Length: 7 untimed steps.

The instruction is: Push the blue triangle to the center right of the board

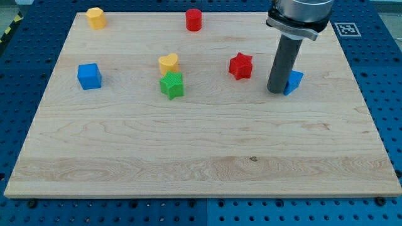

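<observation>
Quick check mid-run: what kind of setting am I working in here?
Probably a robotics lab bench: a wooden board rests on a blue perforated table, with a fiducial marker beside it. My tip touches the blue triangle from the view's left.

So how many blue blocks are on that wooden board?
2. A blue cube sits at the view's left. A blue triangle sits at the right, partly hidden behind my tip, which is against its left side.

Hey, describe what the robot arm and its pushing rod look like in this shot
The arm shows only its end: a silver-grey metal cylinder with a dark collar beneath. From it hangs a straight, smooth, dark grey rod ending in my tip. No cables or markings are visible.
</observation>
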### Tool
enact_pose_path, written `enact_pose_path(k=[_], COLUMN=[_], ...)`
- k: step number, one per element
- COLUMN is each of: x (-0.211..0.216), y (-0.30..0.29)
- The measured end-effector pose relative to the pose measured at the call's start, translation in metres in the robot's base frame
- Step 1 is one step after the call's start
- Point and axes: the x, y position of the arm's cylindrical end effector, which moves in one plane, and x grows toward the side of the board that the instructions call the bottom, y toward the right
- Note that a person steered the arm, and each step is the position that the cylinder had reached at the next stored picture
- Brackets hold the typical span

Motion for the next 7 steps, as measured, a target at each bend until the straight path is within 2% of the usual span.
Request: enact_pose_path(k=[3,4,6,7], x=[0.0,0.0,-0.001,-0.013], y=[0.046,0.046,0.007,0.006])
